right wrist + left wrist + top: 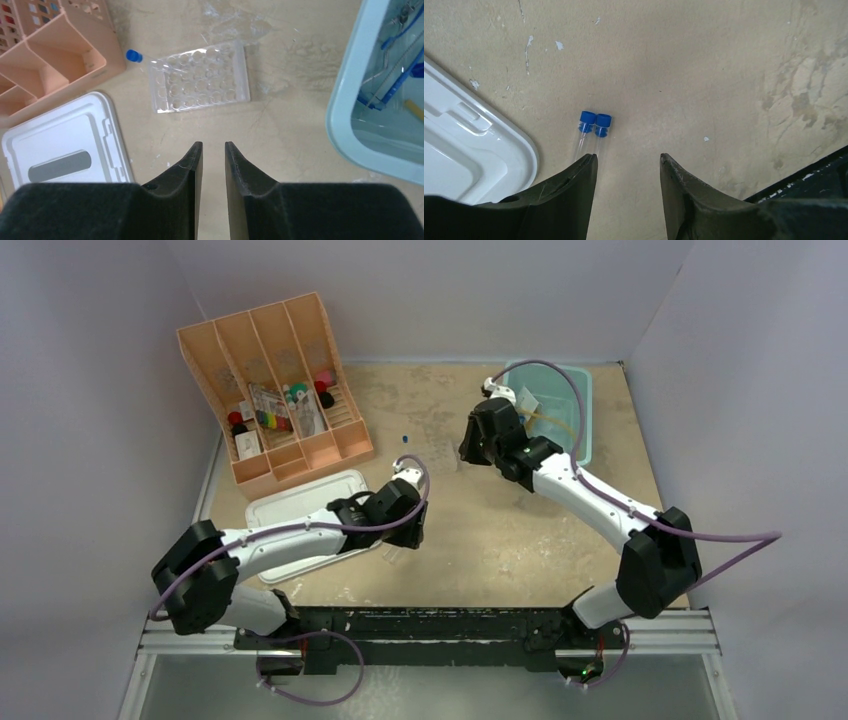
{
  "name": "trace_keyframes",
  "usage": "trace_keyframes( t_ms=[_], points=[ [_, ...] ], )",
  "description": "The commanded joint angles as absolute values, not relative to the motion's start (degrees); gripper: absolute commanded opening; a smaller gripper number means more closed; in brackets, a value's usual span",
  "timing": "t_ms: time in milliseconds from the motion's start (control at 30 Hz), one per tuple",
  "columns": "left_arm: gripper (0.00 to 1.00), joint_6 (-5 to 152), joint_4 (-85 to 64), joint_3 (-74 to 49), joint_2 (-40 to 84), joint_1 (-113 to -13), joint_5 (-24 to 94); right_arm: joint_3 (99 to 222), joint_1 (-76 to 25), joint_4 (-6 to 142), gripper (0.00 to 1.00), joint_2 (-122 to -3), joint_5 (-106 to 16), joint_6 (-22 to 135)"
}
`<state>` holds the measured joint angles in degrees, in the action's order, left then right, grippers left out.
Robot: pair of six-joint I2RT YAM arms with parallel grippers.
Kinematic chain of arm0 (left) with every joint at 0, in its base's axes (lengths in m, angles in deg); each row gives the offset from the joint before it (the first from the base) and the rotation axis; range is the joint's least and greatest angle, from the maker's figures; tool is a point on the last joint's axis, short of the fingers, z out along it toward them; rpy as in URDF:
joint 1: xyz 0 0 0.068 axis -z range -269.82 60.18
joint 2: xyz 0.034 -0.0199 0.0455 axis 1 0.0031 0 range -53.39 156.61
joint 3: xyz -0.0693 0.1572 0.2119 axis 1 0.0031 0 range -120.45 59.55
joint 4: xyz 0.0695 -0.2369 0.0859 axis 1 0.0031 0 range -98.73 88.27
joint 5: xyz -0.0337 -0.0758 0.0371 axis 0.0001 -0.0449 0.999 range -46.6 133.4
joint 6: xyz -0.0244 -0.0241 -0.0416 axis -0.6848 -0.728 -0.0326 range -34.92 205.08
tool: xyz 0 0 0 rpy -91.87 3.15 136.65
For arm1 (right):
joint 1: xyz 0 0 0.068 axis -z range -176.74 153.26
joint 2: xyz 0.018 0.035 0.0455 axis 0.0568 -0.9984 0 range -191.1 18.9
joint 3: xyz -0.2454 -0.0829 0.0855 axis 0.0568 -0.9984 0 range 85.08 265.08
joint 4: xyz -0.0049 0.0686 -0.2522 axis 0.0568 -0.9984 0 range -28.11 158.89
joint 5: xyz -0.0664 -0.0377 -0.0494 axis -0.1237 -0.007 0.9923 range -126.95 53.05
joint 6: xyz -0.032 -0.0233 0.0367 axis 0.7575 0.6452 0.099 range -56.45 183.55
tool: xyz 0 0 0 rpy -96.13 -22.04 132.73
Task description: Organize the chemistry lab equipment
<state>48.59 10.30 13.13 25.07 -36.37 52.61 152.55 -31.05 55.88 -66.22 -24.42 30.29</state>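
Two blue-capped clear test tubes (593, 131) lie side by side on the tan table, next to the lid's corner. My left gripper (629, 161) hovers open just right of them, and its left finger (574, 185) covers their lower ends. A clear holed rack (200, 77) lies flat ahead of my right gripper (213, 145), whose jaws stand a narrow gap apart with nothing between them. A small blue-capped piece (132, 55) sits by the rack's left corner. In the top view the left gripper (408, 538) is mid-table and the right gripper (468, 452) is beside the bin.
The orange divided organizer (275, 390) stands at the back left with small items in it. The white lid (300, 505) lies flat in front of it. A light blue bin (345, 100) at the back right holds blue-framed goggles (395, 85) and a tan tube (414, 108).
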Motion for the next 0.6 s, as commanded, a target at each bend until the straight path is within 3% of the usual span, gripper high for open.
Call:
trace_keyframes(
  t_ms=[0,567],
  points=[
    [0.49,49.0,10.1,13.4,26.7,-35.7,53.1,151.1,-30.1,55.4,0.25,-63.6,-24.6,28.0],
    [0.39,46.7,7.8,19.8,27.6,-35.7,51.1,146.5,-29.9,56.9,0.26,-61.3,-26.4,25.0]
  ],
)
